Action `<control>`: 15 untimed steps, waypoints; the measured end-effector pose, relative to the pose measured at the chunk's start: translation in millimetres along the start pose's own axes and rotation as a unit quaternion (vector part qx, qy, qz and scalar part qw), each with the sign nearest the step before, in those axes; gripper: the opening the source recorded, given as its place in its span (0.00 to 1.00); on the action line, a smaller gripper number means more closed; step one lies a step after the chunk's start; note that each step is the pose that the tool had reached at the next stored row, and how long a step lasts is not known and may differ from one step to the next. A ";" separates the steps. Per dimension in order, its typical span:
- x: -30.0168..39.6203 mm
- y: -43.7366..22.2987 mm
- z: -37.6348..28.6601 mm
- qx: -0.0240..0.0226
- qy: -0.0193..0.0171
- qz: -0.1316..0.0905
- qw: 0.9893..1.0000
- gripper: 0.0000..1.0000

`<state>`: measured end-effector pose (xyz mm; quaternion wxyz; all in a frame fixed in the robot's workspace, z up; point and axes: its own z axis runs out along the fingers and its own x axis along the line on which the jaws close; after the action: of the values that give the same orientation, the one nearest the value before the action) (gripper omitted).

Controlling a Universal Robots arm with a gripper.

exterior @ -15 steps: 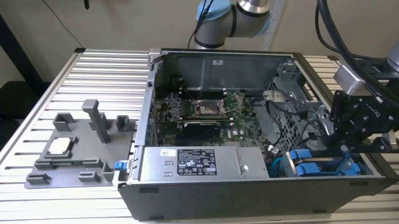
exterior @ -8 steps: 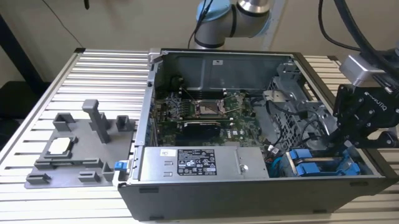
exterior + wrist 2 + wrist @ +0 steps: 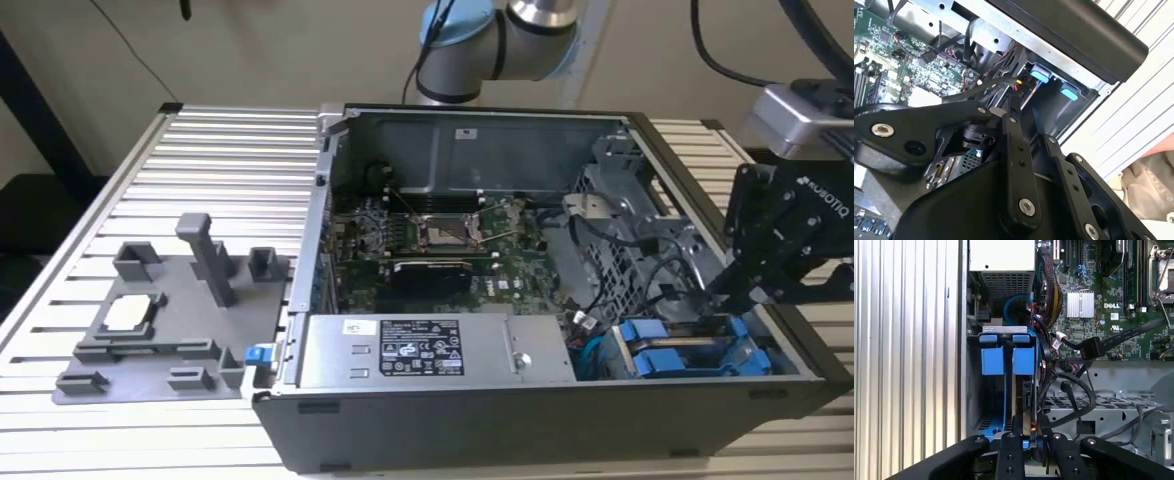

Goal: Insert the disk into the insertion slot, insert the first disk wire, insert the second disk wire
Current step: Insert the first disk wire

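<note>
1. Gripper [image 3: 1029, 426]: its 2 fingers are drawn nearly together and hold nothing. It hangs over the open computer case [image 3: 534, 425], at the exterior view's right.
2. The gripper is at the near end of the disk [image 3: 1019, 395]. I cannot tell whether it is touching or just short.
3. The disk stands on edge, seated in its slot [image 3: 1021, 330] of the grey drive cage [image 3: 972, 390]. Its blue handle [image 3: 1024, 361] is at the end far from the gripper.
4. An empty bay [image 3: 992, 361] with a like blue handle sits just beside the disk, on the case-wall side.
5. A loose flat connector [image 3: 1089, 347] on a black wire lies between the cage and the motherboard [image 3: 441, 240].
6. The power supply box [image 3: 427, 350] is beside the cage, toward the exterior view's left.
7. The case rests on a slatted worktop [image 3: 200, 170]. A grey fixture [image 3: 160, 320] sits well apart from it, at the exterior view's left.
</note>
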<state>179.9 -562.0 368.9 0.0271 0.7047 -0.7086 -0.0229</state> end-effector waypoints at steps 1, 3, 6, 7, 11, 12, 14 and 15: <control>0.1 0.2 -2.9 0.000 0.000 0.000 1.000 0.26; 0.1 0.6 -8.8 0.000 0.000 0.000 1.000 0.26; 0.1 1.3 -18.3 0.000 0.001 0.000 1.000 0.26; 0.1 1.5 -21.3 -0.001 0.001 0.000 1.000 0.26; 0.2 2.2 -31.2 -0.001 0.002 0.001 1.000 0.26; 0.2 2.3 -33.2 -0.001 0.003 0.001 1.000 0.26; 0.3 2.6 -36.6 -0.001 0.005 0.001 1.000 0.26; 0.2 2.7 -37.7 -0.002 0.006 0.001 1.000 0.26</control>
<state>179.9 -562.0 406.8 0.0326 0.7041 -0.7091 -0.0197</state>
